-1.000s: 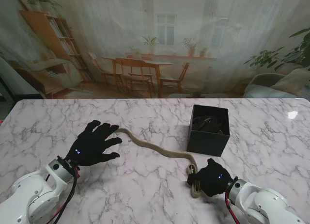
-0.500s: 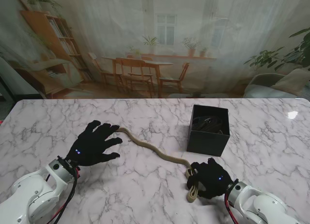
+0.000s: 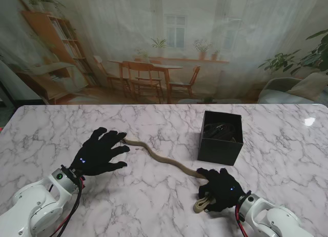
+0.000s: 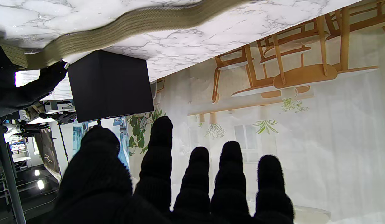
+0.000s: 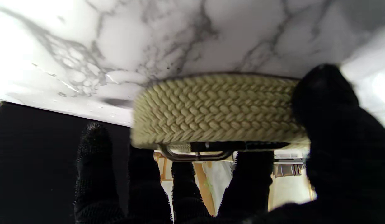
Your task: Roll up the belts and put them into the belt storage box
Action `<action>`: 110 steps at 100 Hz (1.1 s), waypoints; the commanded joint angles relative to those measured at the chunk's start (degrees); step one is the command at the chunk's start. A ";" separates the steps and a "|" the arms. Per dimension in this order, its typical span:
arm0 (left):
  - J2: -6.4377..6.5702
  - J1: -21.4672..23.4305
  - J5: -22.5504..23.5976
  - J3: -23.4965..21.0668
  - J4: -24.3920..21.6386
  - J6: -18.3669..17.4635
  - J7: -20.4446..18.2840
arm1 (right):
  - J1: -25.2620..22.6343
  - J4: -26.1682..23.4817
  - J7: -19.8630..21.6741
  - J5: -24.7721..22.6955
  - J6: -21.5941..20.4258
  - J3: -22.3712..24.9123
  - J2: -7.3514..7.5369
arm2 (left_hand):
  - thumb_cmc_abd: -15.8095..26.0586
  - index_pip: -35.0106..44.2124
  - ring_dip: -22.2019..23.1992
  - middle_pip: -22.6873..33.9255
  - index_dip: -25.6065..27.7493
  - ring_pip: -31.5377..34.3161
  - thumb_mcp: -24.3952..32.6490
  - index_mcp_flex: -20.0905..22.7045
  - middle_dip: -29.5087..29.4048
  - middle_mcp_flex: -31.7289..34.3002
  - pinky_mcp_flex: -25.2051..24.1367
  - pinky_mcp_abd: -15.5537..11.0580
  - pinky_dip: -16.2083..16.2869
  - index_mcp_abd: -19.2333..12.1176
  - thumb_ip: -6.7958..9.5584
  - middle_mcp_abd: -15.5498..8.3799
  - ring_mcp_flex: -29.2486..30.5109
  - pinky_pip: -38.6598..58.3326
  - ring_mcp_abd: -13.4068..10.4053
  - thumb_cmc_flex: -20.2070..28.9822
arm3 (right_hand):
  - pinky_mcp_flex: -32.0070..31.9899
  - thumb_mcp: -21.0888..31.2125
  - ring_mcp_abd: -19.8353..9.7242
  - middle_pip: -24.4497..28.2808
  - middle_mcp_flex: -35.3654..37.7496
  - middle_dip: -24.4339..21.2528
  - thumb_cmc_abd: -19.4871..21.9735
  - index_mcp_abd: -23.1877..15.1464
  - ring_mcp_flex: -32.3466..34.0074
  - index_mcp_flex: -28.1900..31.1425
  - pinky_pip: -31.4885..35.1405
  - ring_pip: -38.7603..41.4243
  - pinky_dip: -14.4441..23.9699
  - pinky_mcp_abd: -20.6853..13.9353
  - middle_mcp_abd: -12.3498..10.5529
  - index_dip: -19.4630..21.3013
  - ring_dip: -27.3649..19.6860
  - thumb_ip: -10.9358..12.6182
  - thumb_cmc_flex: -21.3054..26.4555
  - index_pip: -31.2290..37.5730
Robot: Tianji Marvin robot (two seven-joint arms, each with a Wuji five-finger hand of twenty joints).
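Note:
A tan woven belt (image 3: 159,158) snakes across the marble table from my left hand (image 3: 100,154) to my right hand (image 3: 221,189). The left hand hovers open above the table, fingers spread, with its fingertips at the belt's tail end. The right hand is open around the buckle end, whose folded loop (image 3: 201,205) sticks out on its near left side. In the right wrist view the folded belt (image 5: 217,109) and metal buckle (image 5: 192,155) sit between thumb (image 5: 329,102) and fingers (image 5: 96,155). The black storage box (image 3: 221,144) stands just beyond the right hand, a dark rolled belt (image 3: 221,129) inside.
The left wrist view shows the belt (image 4: 133,25) on the marble, the black box (image 4: 108,84) and my right hand (image 4: 18,90) past it. A printed room backdrop (image 3: 164,47) runs along the table's far edge.
My right hand has shifted left and nearer to me with the buckle end. The belt's middle has bent into a tighter S. The left hand has stayed put.

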 commanded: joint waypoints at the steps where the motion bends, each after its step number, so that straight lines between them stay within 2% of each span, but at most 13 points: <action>1: -0.12 -0.06 -0.12 0.20 0.11 -0.17 -0.70 | -0.01 1.30 -0.34 0.01 0.51 -0.44 -0.26 | 3.10 -0.26 0.49 -0.93 0.48 0.36 -1.14 -0.78 -0.06 -2.71 -1.17 1.48 -0.99 1.00 -0.47 0.80 -1.23 -1.74 0.72 -0.09 | 3.14 4.36 -2.83 2.07 -1.83 0.89 1.94 -0.77 4.55 10.08 3.57 3.99 1.10 -0.52 2.93 0.43 1.91 0.11 2.37 11.44; 7: -0.12 -0.07 -0.14 0.20 0.12 -0.18 -0.72 | 0.23 1.71 -0.99 0.18 0.52 -0.67 -0.30 | 3.13 -0.28 0.48 -0.94 0.48 0.32 -1.13 -0.80 -0.06 -2.73 -1.20 1.50 -1.00 1.03 -0.47 0.84 -1.28 -1.81 0.65 -0.11 | 6.51 4.34 -6.38 3.13 -0.49 1.19 1.61 0.38 9.88 11.12 8.10 8.52 6.03 -2.63 4.04 -0.79 7.32 -0.08 2.91 11.77; 14: -0.12 -0.09 -0.14 0.21 0.13 -0.19 -0.72 | 0.22 1.71 -1.04 0.18 0.60 -0.68 -0.31 | 3.13 -0.27 0.47 -0.97 0.48 0.31 -1.15 -0.77 -0.08 -2.80 -1.28 1.50 -1.02 0.94 -0.47 0.81 -1.32 -1.90 0.64 -0.16 | 7.00 4.18 -7.89 3.29 0.89 1.26 1.65 0.43 10.63 11.40 9.70 10.95 8.99 -3.40 4.60 -1.19 10.68 -0.21 2.85 11.48; 28: -0.11 -0.12 -0.12 0.26 0.15 -0.20 -0.77 | 0.56 2.13 -3.65 -3.84 1.53 -1.12 0.38 | 3.16 -0.28 0.46 -0.99 0.48 0.27 -1.13 -0.77 -0.09 -2.80 -1.36 1.50 -1.03 0.95 -0.47 0.85 -1.39 -2.05 0.68 -0.22 | -1.57 3.21 -10.08 1.69 7.96 0.83 2.38 -4.20 4.78 10.74 8.17 11.18 15.53 -8.09 3.46 -0.90 13.47 0.32 0.05 8.75; 38: -0.11 -0.13 -0.13 0.26 0.15 -0.23 -0.79 | 0.37 1.93 -3.28 -3.70 1.77 -1.02 0.35 | 3.15 -0.29 0.46 -1.00 0.49 0.29 -1.16 -0.77 -0.08 -2.78 -1.39 1.53 -1.05 0.93 -0.48 0.81 -1.29 -2.17 0.56 -0.31 | -4.08 3.43 -8.94 0.83 14.50 0.65 2.30 -3.64 4.39 11.19 5.79 9.21 15.72 -7.66 2.75 -1.00 11.77 0.47 0.33 8.52; 49: -0.10 -0.17 -0.13 0.29 0.16 -0.25 -0.87 | 0.26 1.90 -2.92 -2.58 2.02 -1.06 0.10 | 3.17 -0.30 0.45 -1.00 0.49 0.26 -1.14 -0.77 -0.09 -2.73 -1.44 1.53 -1.03 0.92 -0.47 0.77 -1.31 -2.26 0.67 -0.33 | -2.78 3.92 -8.36 5.22 20.05 3.42 2.67 -3.03 8.21 9.86 4.80 8.10 15.57 -5.93 -2.36 -0.62 10.59 0.50 1.42 8.11; 56: -0.11 -0.20 -0.15 0.32 0.19 -0.25 -0.87 | 0.35 2.12 -2.86 -1.60 2.05 -1.20 -0.08 | 3.15 -0.29 0.44 -1.01 0.49 0.22 -1.14 -0.74 -0.09 -2.74 -1.43 1.59 -1.02 0.92 -0.47 0.77 -1.39 -2.30 0.65 -0.32 | -0.96 4.70 -9.68 9.51 22.27 7.24 3.17 -3.29 11.00 7.71 5.15 8.72 15.74 -5.44 -4.78 0.81 11.23 0.42 1.98 7.84; 64: -0.10 -0.21 -0.14 0.34 0.19 -0.25 -0.91 | 0.41 2.24 -2.56 -0.45 1.75 -1.24 -0.27 | 3.16 -0.30 0.43 -1.01 0.50 0.21 -1.14 -0.75 -0.08 -2.75 -1.41 1.57 -1.00 0.97 -0.48 0.82 -1.39 -2.35 0.61 -0.32 | 3.56 6.37 -12.00 14.50 26.68 13.70 3.50 -3.65 17.15 4.83 7.37 12.15 16.60 -6.07 -6.44 3.77 14.41 0.10 3.23 7.15; 75: -0.11 -0.22 -0.14 0.35 0.20 -0.28 -0.78 | 0.75 2.79 -3.17 0.50 1.20 -1.48 -0.44 | 3.26 -0.30 0.45 -1.02 0.50 0.24 -1.12 -0.77 -0.08 -2.75 -1.43 1.58 -0.97 0.93 -0.47 0.83 -1.31 -2.41 0.60 -0.35 | 7.75 7.05 -14.15 18.46 32.64 18.17 3.61 -4.38 22.48 0.63 10.54 16.51 17.69 -8.34 -8.60 5.72 18.42 0.18 5.17 5.34; 86: -0.11 -0.23 -0.14 0.35 0.22 -0.27 -0.72 | 1.17 3.35 -4.30 0.44 0.92 -1.81 -0.43 | 3.20 -0.29 0.46 -1.01 0.51 0.25 -1.15 -0.74 -0.06 -2.73 -1.40 1.57 -0.95 0.90 -0.48 0.74 -1.30 -2.47 0.59 -0.41 | 10.84 7.22 -15.22 22.79 38.07 21.79 3.68 -4.22 26.08 -3.09 13.67 22.22 18.31 -10.59 -10.97 4.89 22.94 0.29 5.81 2.94; 96: -0.11 -0.22 -0.15 0.36 0.22 -0.29 -0.66 | 1.53 3.78 -5.20 0.06 0.77 -2.13 -0.34 | 3.22 -0.30 0.47 -0.99 0.52 0.24 -1.14 -0.77 -0.05 -2.74 -1.44 1.59 -0.93 1.03 -0.47 0.73 -1.32 -2.55 0.60 -0.43 | 12.24 8.42 -15.88 23.98 41.37 23.61 4.00 -3.14 27.81 -6.12 15.53 24.77 18.30 -11.73 -12.22 0.07 24.54 0.71 5.49 -2.21; 104: -0.11 -0.23 -0.11 0.37 0.24 -0.30 -0.56 | 1.76 4.07 -5.71 -0.31 0.67 -2.33 -0.25 | 3.20 -0.31 0.49 -0.98 0.51 0.28 -1.14 -0.77 -0.04 -2.71 -1.45 1.63 -0.90 1.07 -0.47 0.76 -1.25 -2.58 0.63 -0.40 | 12.81 11.36 -15.93 23.72 43.68 24.70 4.76 -1.06 28.78 -7.31 16.66 26.05 17.90 -12.28 -12.75 -2.78 25.33 3.19 3.77 -9.63; 110: -0.11 -0.23 -0.11 0.37 0.26 -0.32 -0.50 | 1.86 4.17 -6.00 -0.91 0.65 -2.42 -0.11 | 3.23 -0.32 0.48 -0.97 0.51 0.25 -1.13 -0.79 -0.03 -2.70 -1.44 1.61 -0.88 1.00 -0.47 0.78 -1.31 -2.59 0.62 -0.41 | 12.48 11.55 -15.64 23.15 45.16 25.24 4.79 -0.32 28.67 -9.26 17.09 26.03 17.25 -12.20 -12.96 0.29 25.53 3.63 3.14 -14.35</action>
